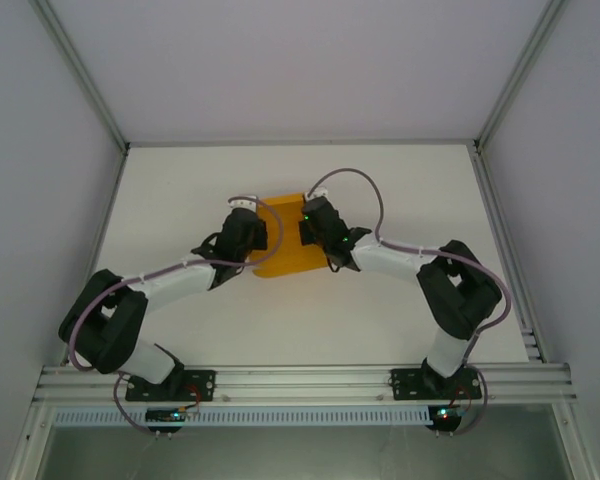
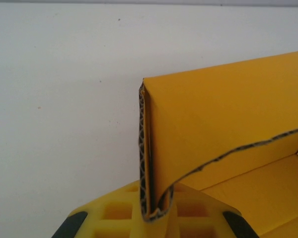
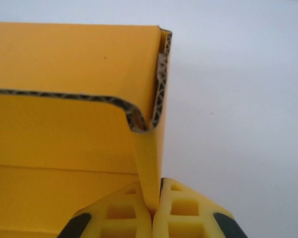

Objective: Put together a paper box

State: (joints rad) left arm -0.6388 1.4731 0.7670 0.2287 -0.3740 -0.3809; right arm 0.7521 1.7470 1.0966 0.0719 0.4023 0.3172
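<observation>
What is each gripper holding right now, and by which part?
Both hold the paper box: the left gripper pinches its left side wall, the right gripper its right side wall.

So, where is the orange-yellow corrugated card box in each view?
Top external: card box at the centre of the white table.
Left wrist: centre to right, wall pinched by left gripper.
Right wrist: left to centre, wall pinched by right gripper.
Shared landmark: the white table.
</observation>
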